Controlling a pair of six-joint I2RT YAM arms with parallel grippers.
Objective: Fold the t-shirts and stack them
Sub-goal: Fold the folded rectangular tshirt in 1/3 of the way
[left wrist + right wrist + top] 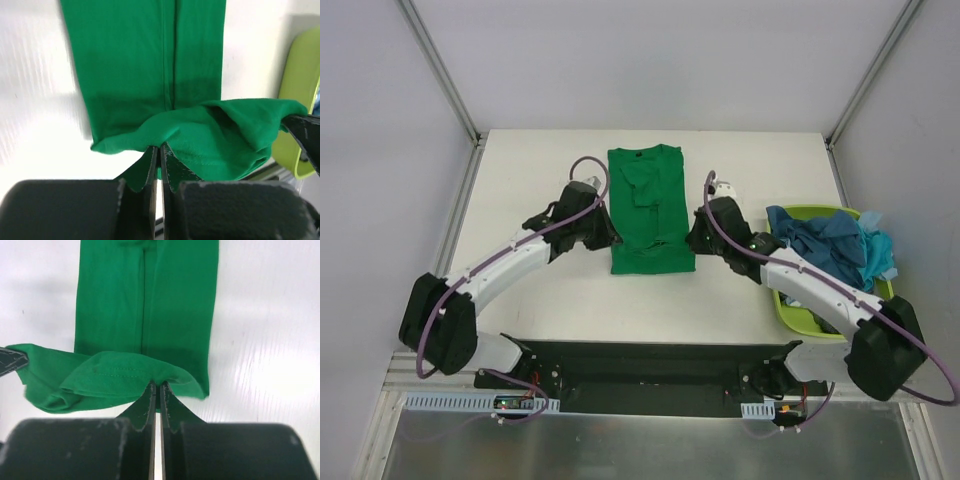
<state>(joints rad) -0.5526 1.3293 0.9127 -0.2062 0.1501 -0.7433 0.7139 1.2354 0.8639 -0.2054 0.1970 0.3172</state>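
The green t-shirt [655, 215] lies centred on the surface [530, 170], its hem corners pinched tight in my left gripper [159, 150] and right gripper [156, 386]. I should carry both level toward the collar, edges aligned.

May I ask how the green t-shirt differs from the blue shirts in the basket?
The green t-shirt lies smooth, folded narrow; the blue shirts sit crumpled in the basket. The left gripper and right gripper pinch the green t-shirt's hem; nothing holds the blue shirts. All are cloth.
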